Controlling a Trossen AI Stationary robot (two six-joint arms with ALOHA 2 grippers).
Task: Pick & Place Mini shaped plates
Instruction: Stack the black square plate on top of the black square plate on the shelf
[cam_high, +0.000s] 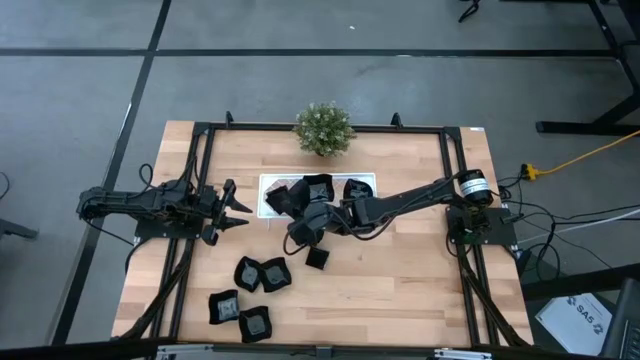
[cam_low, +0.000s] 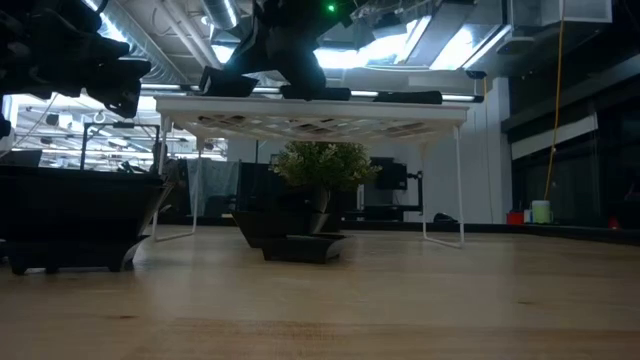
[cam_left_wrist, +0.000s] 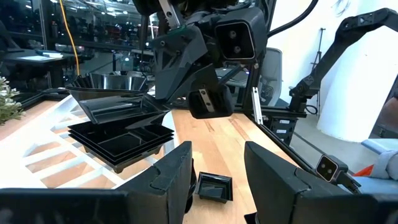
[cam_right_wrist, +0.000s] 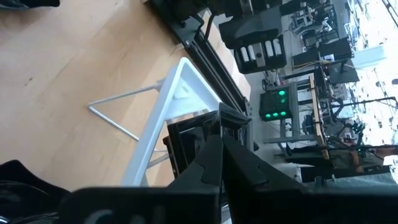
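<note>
Nearest the front edge of the wooden table (cam_high: 400, 280), four mini shaped plates lie loose in a cluster: two at the very front (cam_high: 224, 306) and two just behind them (cam_high: 261, 273). A fifth small plate (cam_high: 316, 258) sits alone nearer the middle of the table. Just beyond it, the right claw (cam_high: 297, 233) hangs at the near edge of the white tray (cam_high: 268, 184), its fingers pressed together on the rim of a black plate (cam_right_wrist: 189, 140). More black plates are stacked on the tray (cam_left_wrist: 121, 134). To the left of the tray, the left claw (cam_high: 238, 208) waits above the table with its fingers spread apart and holding nothing. At the far edge stands a small green potted plant (cam_high: 323, 128).
</note>
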